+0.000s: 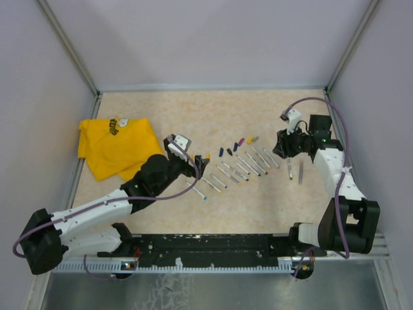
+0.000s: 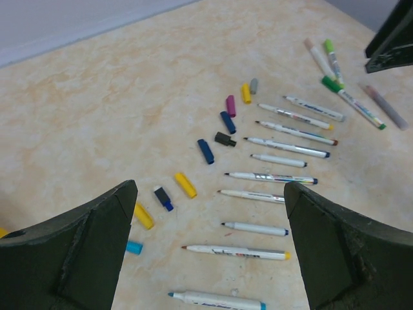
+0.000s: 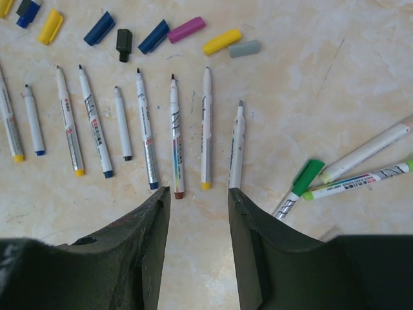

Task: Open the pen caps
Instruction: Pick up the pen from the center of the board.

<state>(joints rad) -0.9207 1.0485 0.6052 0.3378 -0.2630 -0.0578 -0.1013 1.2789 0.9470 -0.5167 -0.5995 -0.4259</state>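
Most pen caps are off and lie flat on the desk. They make a bent row just past the tips of the open pens. In the right wrist view most caps lean, with their long way going up to the right. The black cap points straight up and down, and the grey cap lies almost sideways. The pens lie side by side with their tips pointing at the caps. Off to the right, a green cap sits on its pen, leaning up to the right. The left jaws are spread wide near the left end of the rows, with nothing between them. The right jaws are part way open over the pens' back ends and hold nothing. A yellow shirt lies at the left of the desk.
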